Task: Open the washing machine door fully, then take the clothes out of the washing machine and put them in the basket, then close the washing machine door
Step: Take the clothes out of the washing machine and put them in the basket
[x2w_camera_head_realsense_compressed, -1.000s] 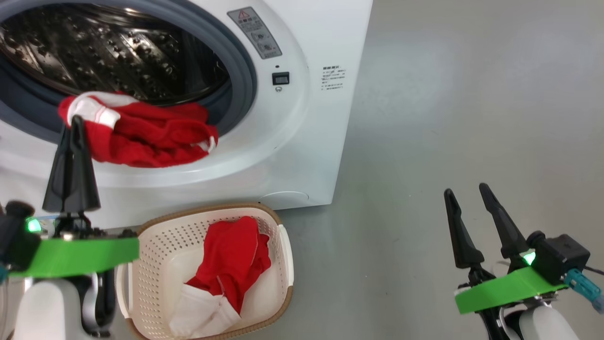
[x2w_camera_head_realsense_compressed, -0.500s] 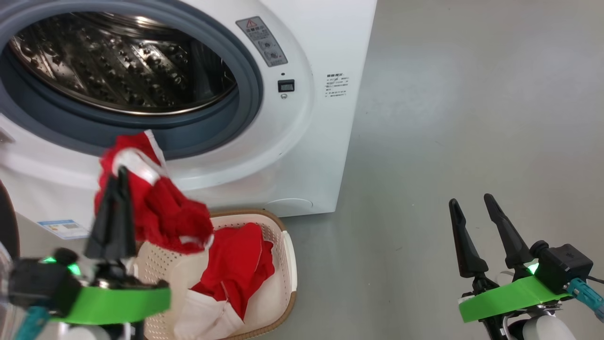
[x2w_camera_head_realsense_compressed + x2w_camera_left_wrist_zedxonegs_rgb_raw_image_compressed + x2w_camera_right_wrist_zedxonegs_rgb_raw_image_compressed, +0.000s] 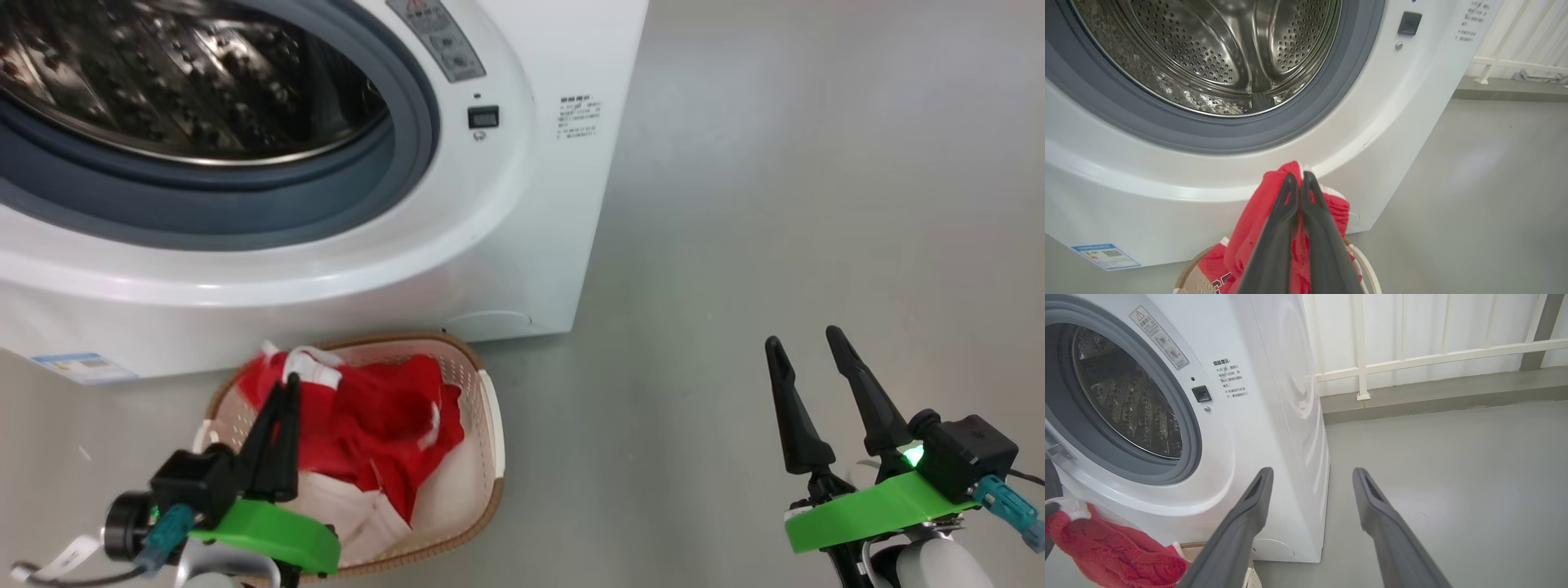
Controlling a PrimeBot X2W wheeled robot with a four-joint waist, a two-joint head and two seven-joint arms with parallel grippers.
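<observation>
Head view: basket [image 3: 493, 441] on grey floor [image 3: 775, 204]

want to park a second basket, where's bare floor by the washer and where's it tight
Free: the grey floor right of the washing machine, up to the right pincer. Crowded: in front of it, where the basket holds the clothes, gripped by the left pincer.

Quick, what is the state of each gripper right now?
Left gripper: closed, holding the clothes over the basket.
Right gripper: open, holding nothing.
</observation>
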